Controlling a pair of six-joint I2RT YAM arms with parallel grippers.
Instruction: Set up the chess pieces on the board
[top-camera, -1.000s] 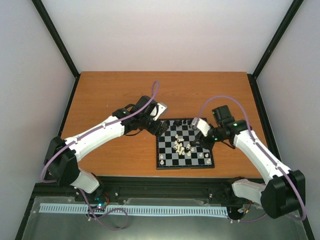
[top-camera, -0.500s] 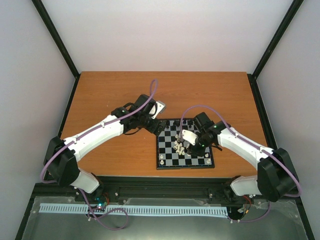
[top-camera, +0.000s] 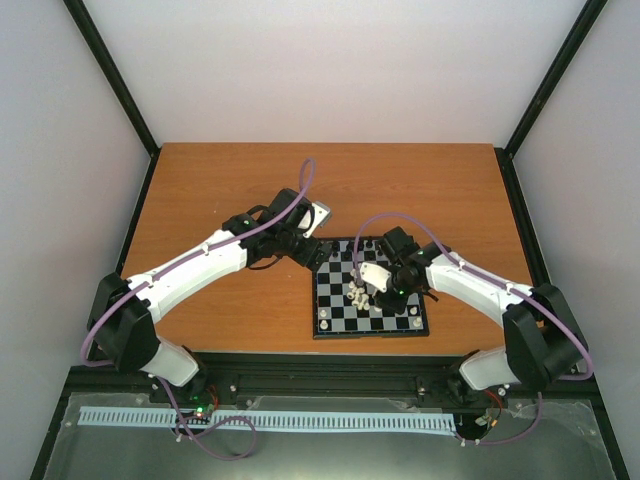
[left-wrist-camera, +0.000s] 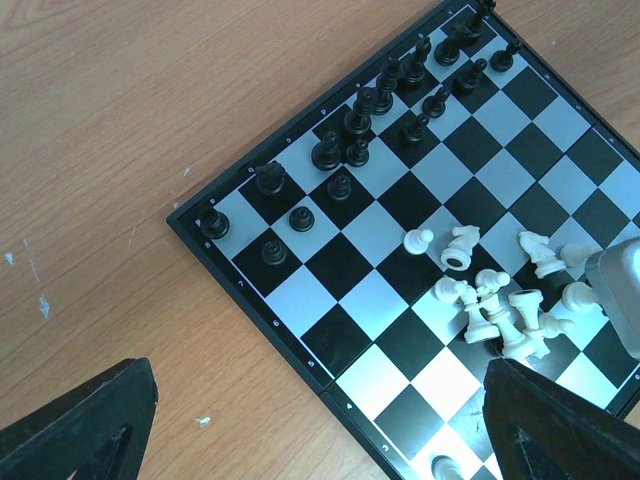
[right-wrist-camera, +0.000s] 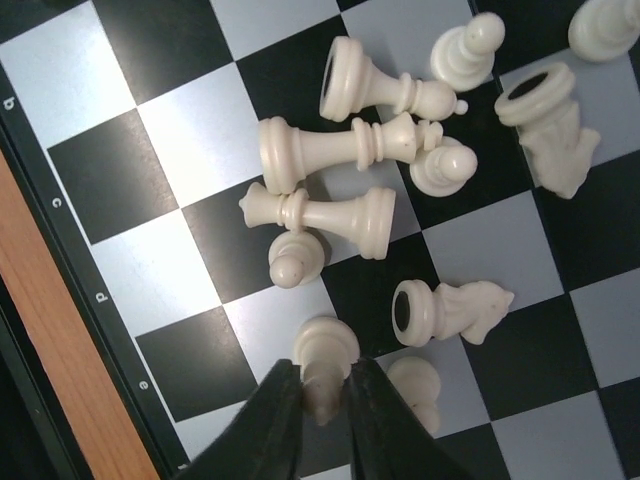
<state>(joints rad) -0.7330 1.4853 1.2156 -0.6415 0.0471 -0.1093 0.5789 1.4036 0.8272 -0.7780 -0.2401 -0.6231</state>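
The job looks roughly half done. On the board (left-wrist-camera: 362, 298), which lies near the middle of the table (top-camera: 230, 190), the black pieces (left-wrist-camera: 357, 125) stand in two slightly uneven rows along one edge. The cream pieces (left-wrist-camera: 490, 300) are mostly a heap at the centre, several on their sides, and need sorting into their rows. The right hand (right-wrist-camera: 320, 385) is pinching one cream chessman (right-wrist-camera: 325, 345) from that heap; its kind is hard to tell from above. The left hand (left-wrist-camera: 318, 400) hangs spread wide over the board's corner, holding nothing. The last black pieces are cut off at the left wrist view's edge, and the cream side's ranks are too small to read from overhead.
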